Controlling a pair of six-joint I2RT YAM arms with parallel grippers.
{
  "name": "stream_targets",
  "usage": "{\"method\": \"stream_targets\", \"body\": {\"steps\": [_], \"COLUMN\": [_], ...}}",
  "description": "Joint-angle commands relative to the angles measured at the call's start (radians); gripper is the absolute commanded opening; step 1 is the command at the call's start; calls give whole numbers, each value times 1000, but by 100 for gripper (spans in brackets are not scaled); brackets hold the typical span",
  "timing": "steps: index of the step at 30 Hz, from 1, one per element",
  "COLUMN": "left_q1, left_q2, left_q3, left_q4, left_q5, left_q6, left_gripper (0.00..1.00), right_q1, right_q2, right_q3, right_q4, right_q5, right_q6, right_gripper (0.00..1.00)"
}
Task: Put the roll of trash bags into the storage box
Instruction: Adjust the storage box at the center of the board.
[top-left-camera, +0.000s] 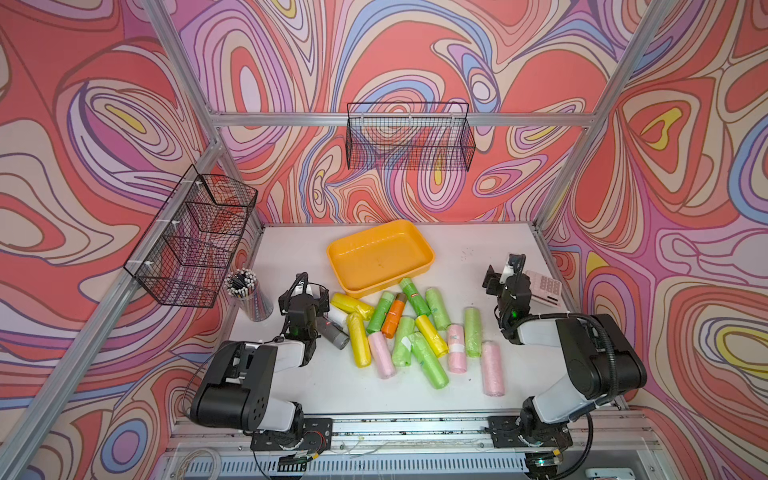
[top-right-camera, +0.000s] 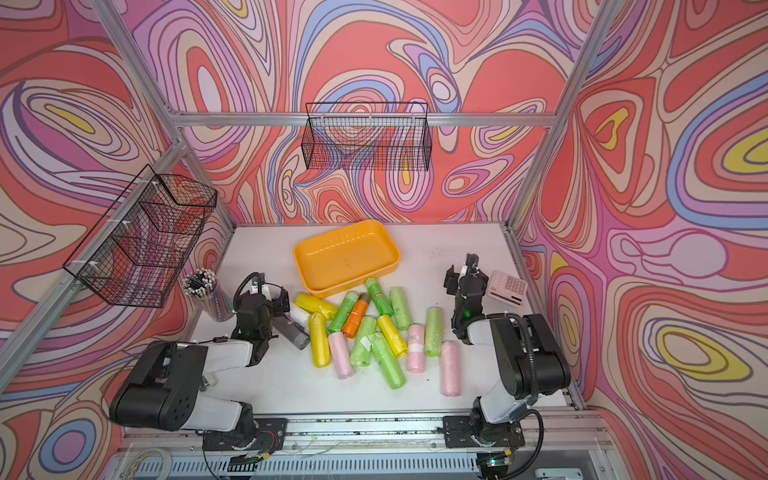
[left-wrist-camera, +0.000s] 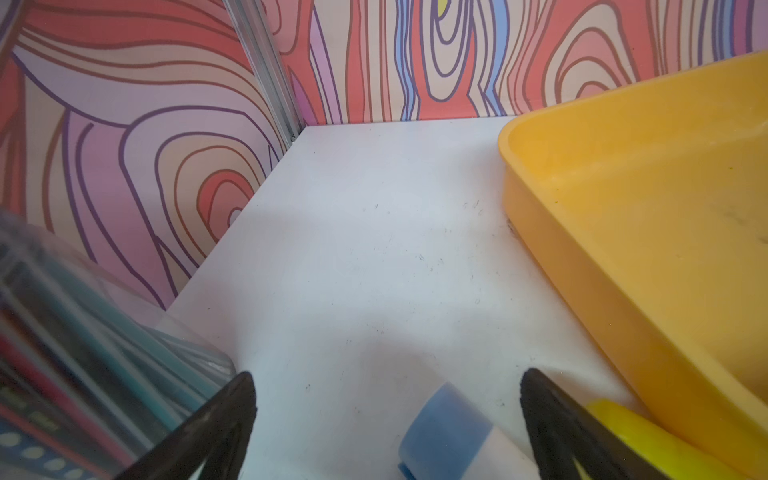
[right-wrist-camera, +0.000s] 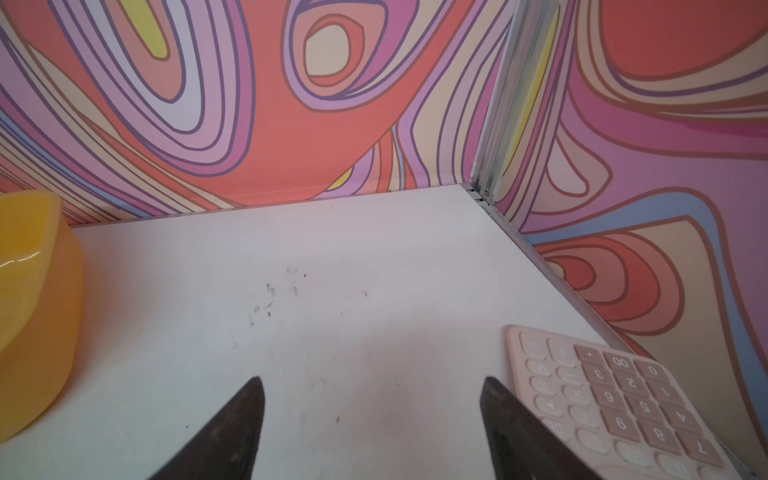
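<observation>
my left claw (left-wrist-camera: 386, 374) hangs wide open above the white surface (left-wrist-camera: 374, 249) with nothing in it. a blue-and-white roll (left-wrist-camera: 444, 424) lies on the surface beneath it. a clear cup of pencils (top-left-camera: 245, 295) stands on one side of it and the storage box (top-left-camera: 380, 257) on the other. my right claw (right-wrist-camera: 372, 380) is spread too, empty, just beside a pink calculator (right-wrist-camera: 615, 395). the box is empty, toward the back of the surface. the rolls of trash bags (top-left-camera: 428, 359), green, yellow, pink and one orange, lie scattered in front of it between my arms. one green roll (top-left-camera: 411, 291) reaches its near rim.
</observation>
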Motion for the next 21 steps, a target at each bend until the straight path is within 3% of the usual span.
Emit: {"method": "stream_targets", "body": {"steps": [1, 3, 10, 17, 21], "left_q1": [-34, -44, -77, -77, -77], "left_q2": [-82, -122, -204, -133, -45], "left_q3": [38, 45, 289, 489, 570], "left_q4": [-65, -111, -671, -965, -1028], "left_q5": [-150, -142, -48, 91, 156], "left_q6": [19, -16, -274, -507, -546], "left_gripper": [100, 100, 100, 99, 93], "right_q1": [22, 23, 23, 22, 23], "right_q2": [-44, -70, -125, -253, -329], "right_q3": [79, 118, 302, 276, 237], "right_q4": [-226, -325, -817, -980, -1041], "right_q5": [44, 2, -95, -284, -383], "right_q6": [57, 121, 296, 349, 358], "right_gripper": [83, 83, 83, 83, 82]}}
